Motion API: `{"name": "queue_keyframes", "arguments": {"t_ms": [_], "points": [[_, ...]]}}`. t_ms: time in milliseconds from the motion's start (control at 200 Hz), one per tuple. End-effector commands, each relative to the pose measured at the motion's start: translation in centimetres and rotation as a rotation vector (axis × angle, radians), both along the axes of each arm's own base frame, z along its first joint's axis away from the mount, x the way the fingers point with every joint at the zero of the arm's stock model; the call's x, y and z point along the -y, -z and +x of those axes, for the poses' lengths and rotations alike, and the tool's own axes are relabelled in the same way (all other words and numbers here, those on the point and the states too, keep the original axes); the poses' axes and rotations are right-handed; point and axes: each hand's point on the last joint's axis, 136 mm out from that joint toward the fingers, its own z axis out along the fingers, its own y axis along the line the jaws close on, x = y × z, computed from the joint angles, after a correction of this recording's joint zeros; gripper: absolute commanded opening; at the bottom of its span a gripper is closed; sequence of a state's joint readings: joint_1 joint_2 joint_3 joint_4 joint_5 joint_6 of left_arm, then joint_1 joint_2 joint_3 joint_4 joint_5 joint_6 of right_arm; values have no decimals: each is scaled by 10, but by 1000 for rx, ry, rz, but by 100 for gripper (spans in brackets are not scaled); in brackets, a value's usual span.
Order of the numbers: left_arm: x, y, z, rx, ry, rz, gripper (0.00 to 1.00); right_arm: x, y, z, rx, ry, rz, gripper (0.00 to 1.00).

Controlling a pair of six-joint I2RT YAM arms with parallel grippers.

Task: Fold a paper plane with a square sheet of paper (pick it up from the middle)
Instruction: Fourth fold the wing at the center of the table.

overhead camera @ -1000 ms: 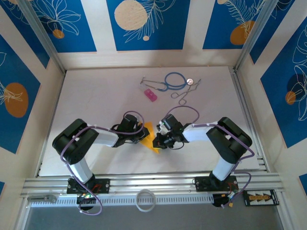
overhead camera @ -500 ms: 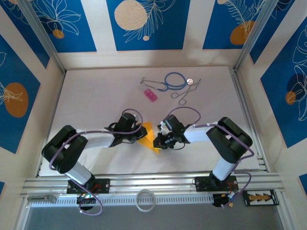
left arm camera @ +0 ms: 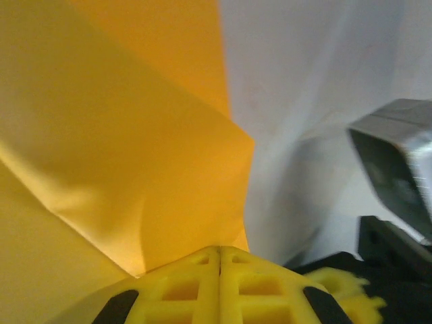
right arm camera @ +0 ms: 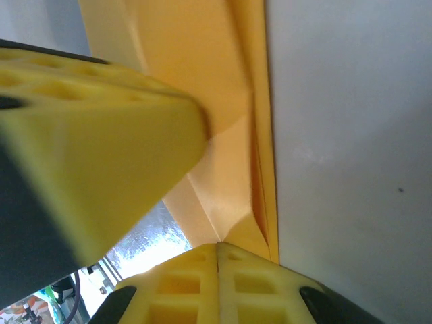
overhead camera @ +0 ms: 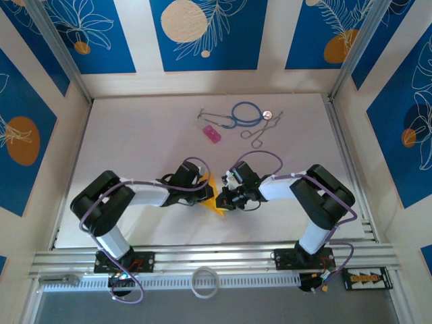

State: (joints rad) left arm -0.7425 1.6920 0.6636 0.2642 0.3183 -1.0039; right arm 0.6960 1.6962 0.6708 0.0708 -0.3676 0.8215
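Two grippers meet near the middle of the table (overhead camera: 135, 135), tip to tip, with the square sheet of paper (overhead camera: 217, 206) between them. The sheet is partly folded. It shows as a small orange-yellow wedge between the left gripper (overhead camera: 206, 191) and the right gripper (overhead camera: 223, 198).

**Left wrist view.** The left gripper (left arm camera: 219, 253) has its yellow pads pressed together with no gap. A creased panel of the sheet (left arm camera: 135, 135) rises directly from the tips. Whether any paper is caught between the pads cannot be told.

**Right wrist view.** The right gripper (right arm camera: 217, 248) is likewise fully closed. Several stacked folded edges of the sheet (right arm camera: 202, 67) run straight into the seam between its pads, so it appears to pinch a layered edge. One of the left gripper's fingers (right arm camera: 101, 128) lies against the paper just beside it.

**Handling.** The paper is judged very light, thin and limp. It buckles under a sideways push, tears if the two arms pull apart, and slips easily on the smooth table. Creased, multi-layer edges are its stiffest parts. These edges are the better places to take hold, close to the centre fold, with the second gripper pressing flat alongside.

**Other objects.** A small pink block (overhead camera: 212, 133) lies well apart at the far side.
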Motion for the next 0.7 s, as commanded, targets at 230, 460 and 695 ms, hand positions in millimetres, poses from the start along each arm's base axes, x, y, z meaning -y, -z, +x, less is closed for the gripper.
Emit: {"name": "queue_keyframes", "arguments": {"t_ms": [230,460,695], "points": [[-27,22,24,-36,-105,51,2,37,42,-28,-129,20,-182,0],[-43,24,39,-44,-131,89,2,41,44,-31,-133,22,-200,0],[-54,24,56,-40,-159,72,2,42,45,-31,-135,18,-203,0]]}}
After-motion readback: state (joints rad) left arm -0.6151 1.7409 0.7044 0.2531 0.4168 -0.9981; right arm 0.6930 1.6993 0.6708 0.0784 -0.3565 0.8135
